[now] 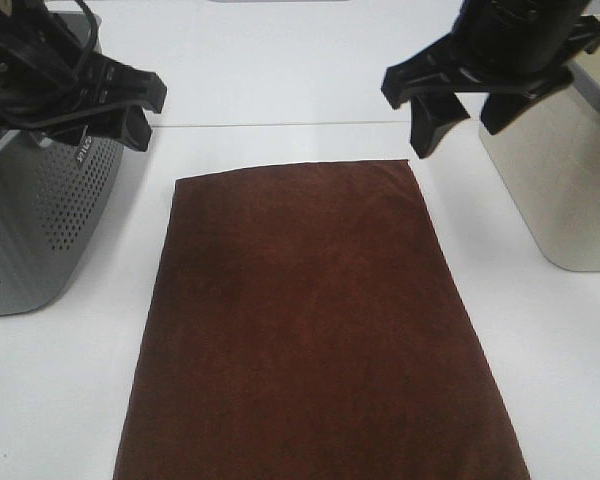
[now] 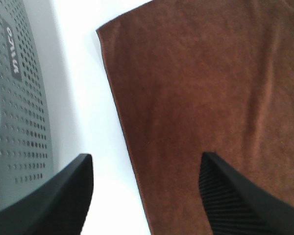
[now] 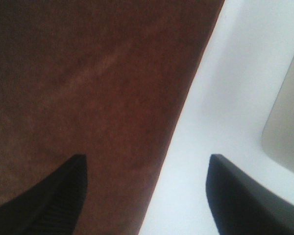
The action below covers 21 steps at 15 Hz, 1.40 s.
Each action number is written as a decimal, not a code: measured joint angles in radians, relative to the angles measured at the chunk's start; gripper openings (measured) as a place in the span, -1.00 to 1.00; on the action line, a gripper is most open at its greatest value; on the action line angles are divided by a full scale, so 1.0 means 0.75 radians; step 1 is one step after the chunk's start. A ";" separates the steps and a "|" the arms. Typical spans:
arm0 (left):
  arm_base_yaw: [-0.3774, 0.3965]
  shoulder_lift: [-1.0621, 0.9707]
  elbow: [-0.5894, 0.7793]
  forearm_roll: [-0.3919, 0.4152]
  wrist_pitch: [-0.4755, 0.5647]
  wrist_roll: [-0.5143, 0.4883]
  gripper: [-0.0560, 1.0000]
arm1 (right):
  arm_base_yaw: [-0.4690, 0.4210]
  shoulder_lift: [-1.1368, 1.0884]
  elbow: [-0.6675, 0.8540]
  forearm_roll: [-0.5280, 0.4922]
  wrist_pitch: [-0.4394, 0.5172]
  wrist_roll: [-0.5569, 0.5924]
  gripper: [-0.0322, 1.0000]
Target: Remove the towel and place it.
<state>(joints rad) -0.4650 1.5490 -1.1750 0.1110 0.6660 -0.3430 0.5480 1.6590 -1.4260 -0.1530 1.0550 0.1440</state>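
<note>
Grey bin [image 1: 35, 220]: far left of the exterior high frame, cut off by the left edge. It is a rounded metal-grey container with a perforated wall, standing on the table.

Left gripper [image 1: 148, 118]: upper left of the frame, above the bin's rim and up-left of the towel's far left corner. Its jaws are spread apart with nothing between them. In the left wrist view one black finger [image 2: 63, 196] hangs over the bare table beside the bin, and the other hangs over the cloth, so the towel's long edge runs between them. It does not touch the cloth.

Table [image 1: 280, 90]: a plain white surface under everything.

Towel [image 1: 310, 320]: centre of the frame. The dark brown rectangle lies flat on the table, with one short edge toward the top of the frame and the other end cut off by the bottom border. It lies between the two containers and apart from both.

Right gripper [image 1: 462, 128]: upper right of the frame, just above the towel's far right corner. Its jaws are wide apart and grasp nothing. In the right wrist view one finger [image 3: 49, 200] is over the cloth and the other over white table.

Beige container [image 1: 570, 180]: far right, a smooth-walled, cream-coloured container on the table, partly hidden behind the right arm.
</note>
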 joint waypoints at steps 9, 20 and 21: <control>0.045 0.661 -0.716 -0.015 0.252 0.127 0.25 | -0.192 0.680 -0.695 0.137 0.025 -0.092 0.28; 0.045 1.096 -1.179 0.023 0.439 0.128 0.24 | -0.348 1.083 -0.892 0.123 -0.221 -0.176 0.17; 0.045 1.097 -1.179 0.040 0.439 0.128 0.24 | -0.359 1.096 -0.892 0.123 -0.235 -0.176 0.17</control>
<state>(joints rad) -0.4310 2.3720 -2.0590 0.1410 0.9950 -0.2470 0.2790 2.4810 -2.0950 -0.0610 0.8790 0.0120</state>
